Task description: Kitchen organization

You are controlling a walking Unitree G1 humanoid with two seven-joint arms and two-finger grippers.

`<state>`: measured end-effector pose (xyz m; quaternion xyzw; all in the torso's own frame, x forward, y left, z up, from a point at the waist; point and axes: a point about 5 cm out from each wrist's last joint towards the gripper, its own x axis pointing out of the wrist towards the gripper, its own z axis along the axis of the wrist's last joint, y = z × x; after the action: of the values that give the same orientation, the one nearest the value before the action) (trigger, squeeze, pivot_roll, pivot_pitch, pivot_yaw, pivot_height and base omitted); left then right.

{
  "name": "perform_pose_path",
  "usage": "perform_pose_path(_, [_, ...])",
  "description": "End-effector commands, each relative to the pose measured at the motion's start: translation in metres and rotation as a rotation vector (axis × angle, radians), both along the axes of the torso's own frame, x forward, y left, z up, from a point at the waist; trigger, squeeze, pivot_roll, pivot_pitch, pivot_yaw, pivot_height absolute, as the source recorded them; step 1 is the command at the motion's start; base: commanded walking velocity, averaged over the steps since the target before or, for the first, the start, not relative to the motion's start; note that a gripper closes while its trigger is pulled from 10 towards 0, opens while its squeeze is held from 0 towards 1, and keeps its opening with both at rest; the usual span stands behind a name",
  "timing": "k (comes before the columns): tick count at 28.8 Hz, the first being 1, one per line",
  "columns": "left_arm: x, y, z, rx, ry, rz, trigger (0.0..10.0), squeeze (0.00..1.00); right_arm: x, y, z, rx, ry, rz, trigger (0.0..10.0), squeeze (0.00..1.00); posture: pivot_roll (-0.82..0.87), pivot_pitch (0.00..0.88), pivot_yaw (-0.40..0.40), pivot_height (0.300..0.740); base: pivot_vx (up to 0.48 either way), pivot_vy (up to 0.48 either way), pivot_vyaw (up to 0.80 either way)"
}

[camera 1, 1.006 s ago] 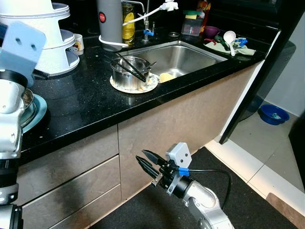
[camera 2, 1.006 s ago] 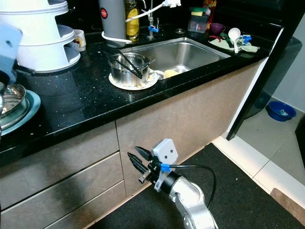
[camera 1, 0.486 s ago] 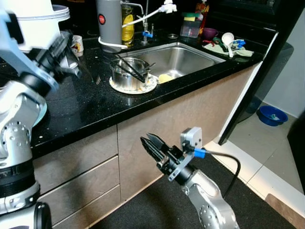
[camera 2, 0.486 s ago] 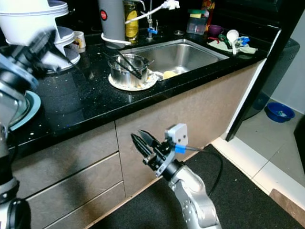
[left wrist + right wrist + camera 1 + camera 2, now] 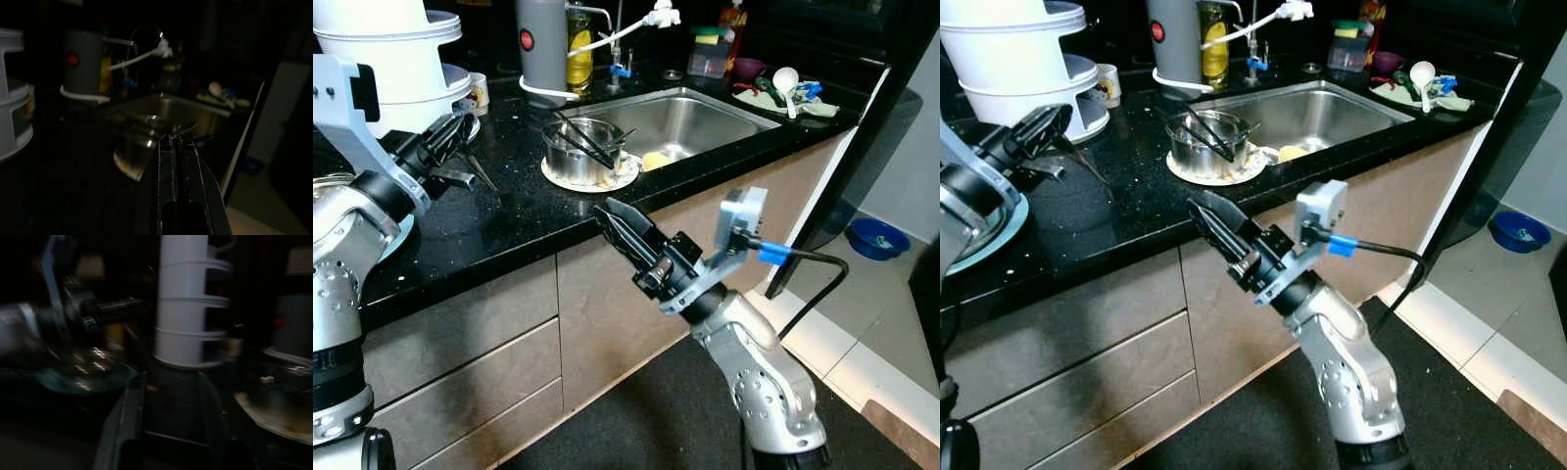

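Steel pot (image 5: 579, 149) w/ black tongs sits on a white plate (image 5: 625, 172) by the sink edge. Left gripper (image 5: 460, 137) is pinched shut over the black counter (image 5: 509, 211); right gripper (image 5: 625, 227) is spread open, empty, at counter lip. Risk: right arm could clip the edge or nudge the plate off.

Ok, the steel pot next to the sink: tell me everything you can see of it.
The steel pot is a shiny, round, straight-walled metal pot standing upright on a pale round plate, which lies on the black countertop at the left edge of the sink. It has no lid. Dark tongs lie slanted across its open rim, with another utensil handle poking out toward the sink. Its inside cannot be made out. Neither gripper touches it.
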<state>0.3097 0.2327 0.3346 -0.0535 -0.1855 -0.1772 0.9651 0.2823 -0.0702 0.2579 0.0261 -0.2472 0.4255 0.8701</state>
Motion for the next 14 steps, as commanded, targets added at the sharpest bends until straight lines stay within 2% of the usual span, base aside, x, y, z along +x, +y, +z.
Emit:
perform_pose_path(1, [0.002,0.004,0.0,0.015,0.034,0.029,0.0,0.0,0.002,0.003,-0.003,-0.077,-0.042,-0.043,10.0,1.0,-0.02,0.114,-0.031,0.74,0.0,0.0,0.0])
perform_pose_path(3, [0.003,0.004,-0.001,0.006,0.041,0.031,0.0,0.0,0.002,0.003,-0.002,-0.095,-0.057,-0.045,10.0,1.0,-0.02,0.109,-0.03,0.74,0.0,0.0,0.0])
perform_pose_path(8, [0.005,-0.004,-0.002,-0.012,0.05,-0.021,0.0,0.0,0.003,0.016,-0.003,-0.236,-0.119,0.011,10.0,1.0,-0.03,0.106,-0.024,0.74,0.0,0.0,0.0])
perform_pose_path(14, [0.002,-0.018,-0.001,-0.019,0.048,-0.119,0.0,0.0,0.002,0.032,-0.007,-0.29,-0.121,0.087,10.0,1.0,-0.03,0.103,-0.022,0.74,0.0,0.0,0.0])
